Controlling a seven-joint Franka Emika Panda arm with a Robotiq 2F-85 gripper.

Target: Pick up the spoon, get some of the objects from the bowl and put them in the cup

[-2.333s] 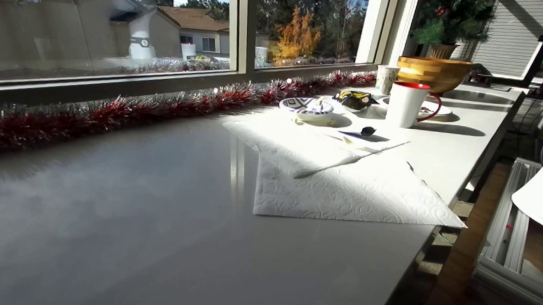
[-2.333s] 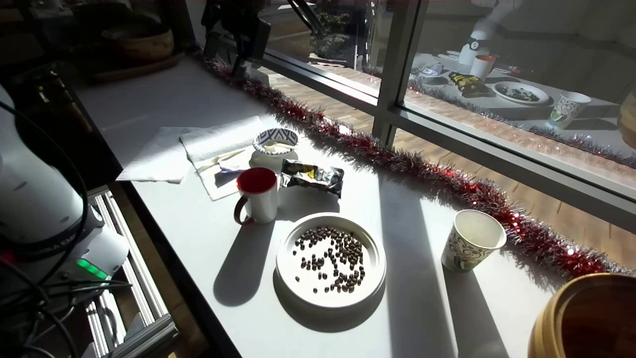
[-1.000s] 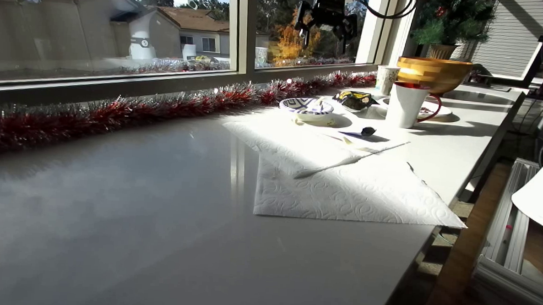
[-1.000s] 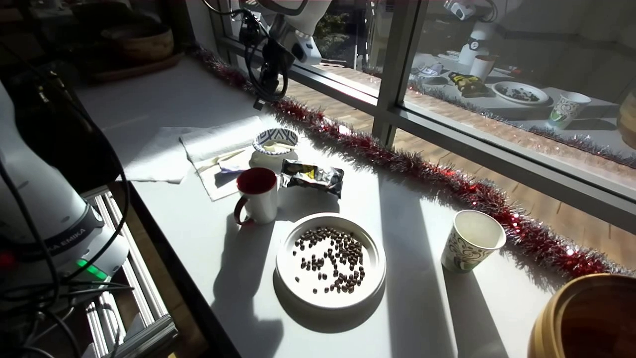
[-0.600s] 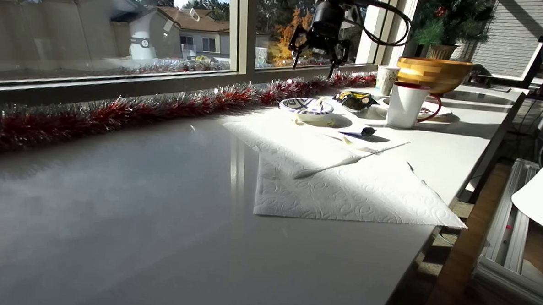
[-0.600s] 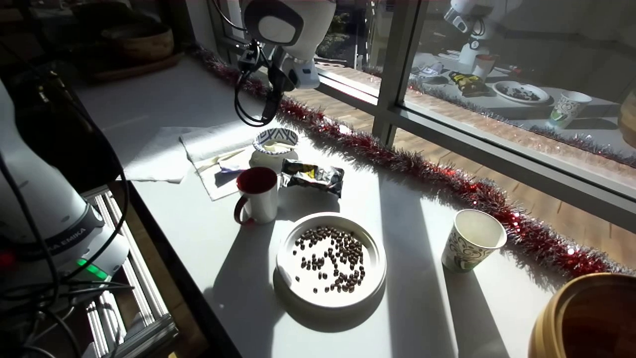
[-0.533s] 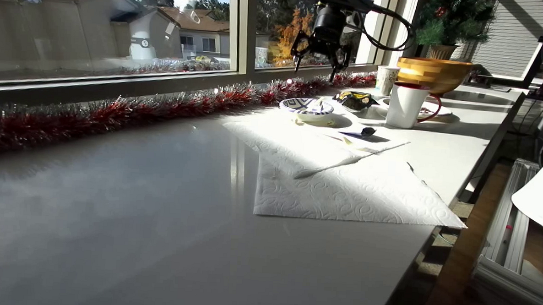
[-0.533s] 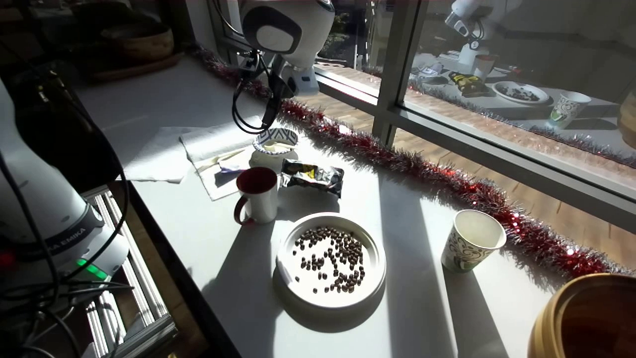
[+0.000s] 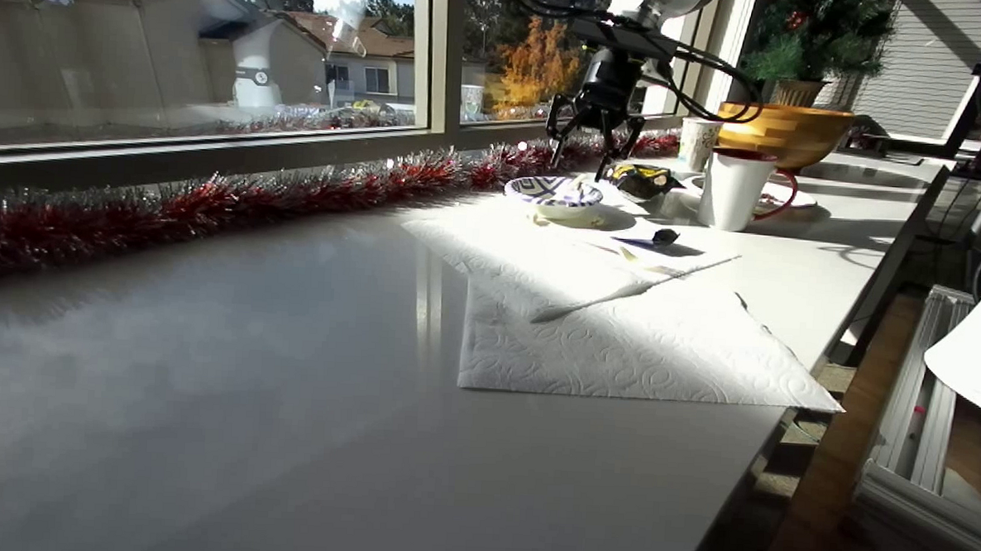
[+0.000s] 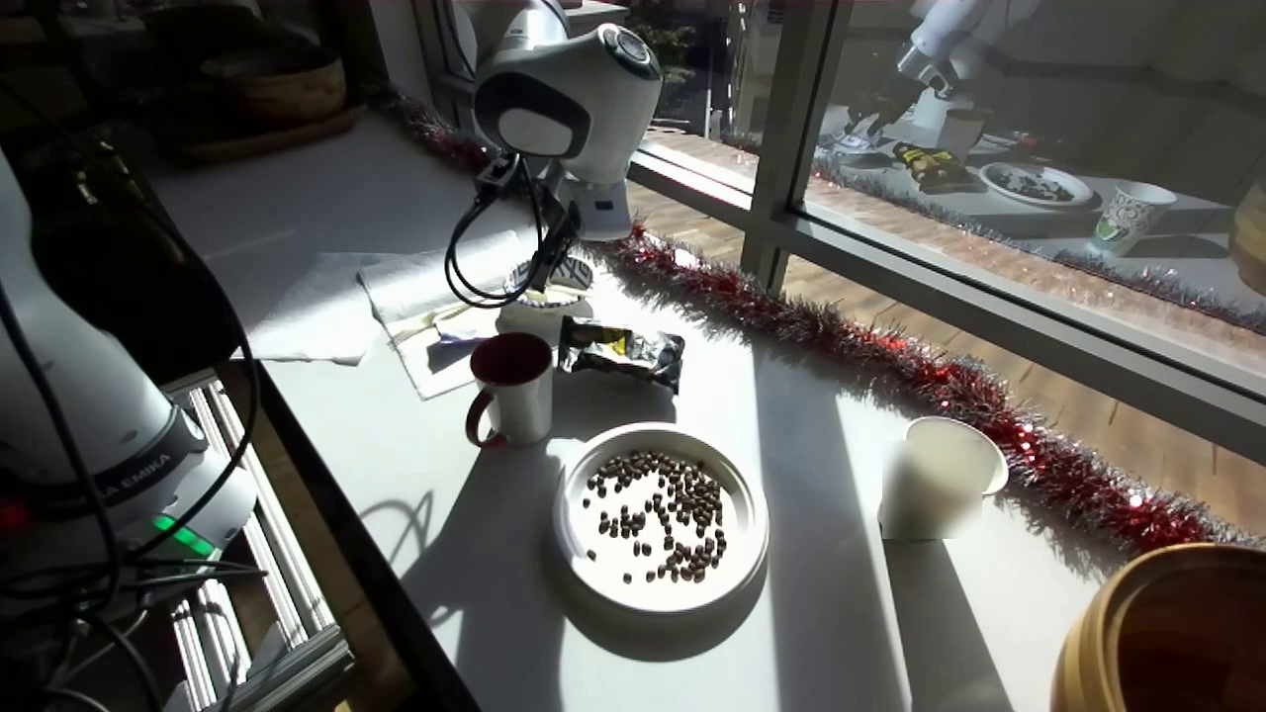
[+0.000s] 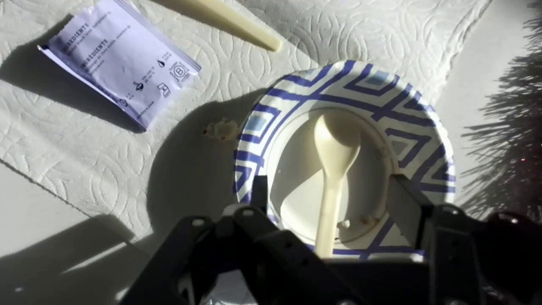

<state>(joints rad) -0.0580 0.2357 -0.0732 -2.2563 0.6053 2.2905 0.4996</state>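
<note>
Jaws apart and grasping nothing, the claw hangs over the spoon, which rests in the patterned bowl. In the wrist view the spoon appears between the fingers, with its head toward 12 o'clock and its handle running to about 6 o'clock. As the jaws stand at 9 and 3 o'clock, I judge that they would close across the handle, which suits a pinch; some lowering must probably come first.

The handle's end is covered by the claw, and whether the fingers touch anything I cannot say. Between 10 and 11 o'clock from the spoon, a cream stick is cut by the wrist view's upper edge; its kind I cannot tell. In an exterior view, the white mug stands at 7 o'clock from the patterned bowl, its inner bottom hidden; the wooden bowl, at 4 o'clock, is cut by the view's edge, and its inside is too dark to show any contents.
</note>
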